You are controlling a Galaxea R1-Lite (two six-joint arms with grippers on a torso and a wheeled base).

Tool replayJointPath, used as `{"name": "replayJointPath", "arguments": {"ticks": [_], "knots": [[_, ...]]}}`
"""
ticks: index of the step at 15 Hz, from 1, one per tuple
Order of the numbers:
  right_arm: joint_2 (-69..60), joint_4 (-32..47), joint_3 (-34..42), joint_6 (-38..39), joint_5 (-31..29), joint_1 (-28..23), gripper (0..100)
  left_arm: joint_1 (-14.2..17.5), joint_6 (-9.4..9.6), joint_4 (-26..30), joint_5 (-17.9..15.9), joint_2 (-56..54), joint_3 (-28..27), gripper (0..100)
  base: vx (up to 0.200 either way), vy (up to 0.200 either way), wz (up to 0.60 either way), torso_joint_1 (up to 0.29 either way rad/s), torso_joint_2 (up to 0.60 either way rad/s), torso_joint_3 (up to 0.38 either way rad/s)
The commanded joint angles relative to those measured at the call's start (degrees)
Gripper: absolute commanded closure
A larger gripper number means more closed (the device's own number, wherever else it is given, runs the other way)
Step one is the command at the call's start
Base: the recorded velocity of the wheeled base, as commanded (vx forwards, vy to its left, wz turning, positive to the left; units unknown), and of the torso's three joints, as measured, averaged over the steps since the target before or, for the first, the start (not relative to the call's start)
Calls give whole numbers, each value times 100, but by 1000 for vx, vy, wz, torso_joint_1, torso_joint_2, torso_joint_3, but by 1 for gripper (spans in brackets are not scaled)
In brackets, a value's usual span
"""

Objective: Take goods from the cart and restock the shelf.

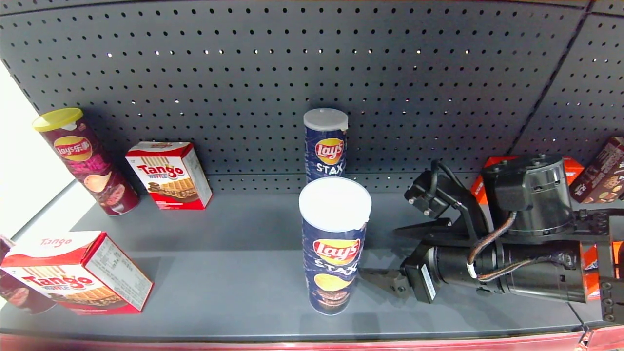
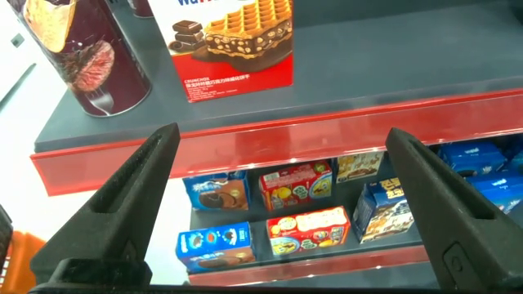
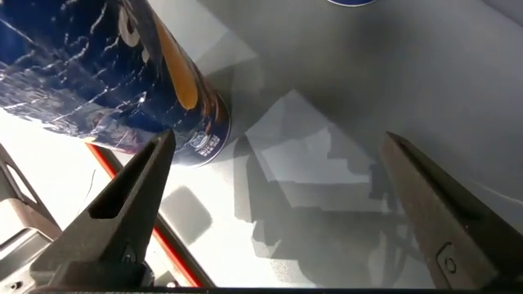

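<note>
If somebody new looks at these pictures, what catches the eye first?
The front blue can stands upright in the middle of the shelf, the rear blue can behind it by the pegboard. The right hand, open, is close beside the front can.

The right arm [image 1: 526, 263] lies level across the right of the frame. The right hand [image 1: 382, 253] points toward frame centre, fingers spread wide, gripping nothing. The left hand [image 2: 282, 135] has its fingers wide apart, gripping nothing.
</note>
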Motion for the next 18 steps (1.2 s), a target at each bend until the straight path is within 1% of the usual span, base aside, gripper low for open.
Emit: {"name": "replayJointPath", "arguments": {"ticks": [1,4,5,6,7,9,10,11,12,13,14,16,18], "knots": [[-65,1,69,14,2,-41,0,1,0,2,3,7,0,0,0,0,0,0,0,0],[-495,-8,201,32,-7,-419,0,1,0,-7,3,7,0,0,0,0,0,0,0,0],[-926,-8,218,32,-7,-797,0,1,0,2,3,7,0,0,0,0,0,0,0,0],[-1181,-8,245,32,-16,-1034,0,1,0,-7,3,7,0,0,0,0,0,0,0,0],[-1612,1,297,23,-16,-1474,0,1,0,2,-6,7,0,0,0,0,0,0,0,0],[-2227,1,500,23,-16,-2045,0,1,0,2,-67,7,0,0,0,0,0,0,0,0],[-3273,27,1053,14,-7,-2942,0,1,0,11,-147,7,0,0,0,0,0,0,0,0],[-3958,36,1458,23,-25,-3284,0,1,0,11,-138,7,0,0,0,0,0,0,0,0],[-4723,54,1941,5,-183,-3539,0,1,9,11,-147,7,0,0,0,0,0,0,0,0],[-5338,97,2345,-12,-315,-3653,0,1,9,11,-147,7,0,0,0,0,0,0,0,0],[-5989,317,2723,-12,-411,-3680,0,1,9,20,-147,7,0,0,0,0,0,0,0,0],[-7193,1064,3242,-12,-446,-3680,0,1,9,2,-147,7,0,0,0,0,0,0,0,0],[-8124,1706,3541,-12,-631,-3803,0,1,18,-7,-155,7,0,0,0,0,0,0,0,0]]}}
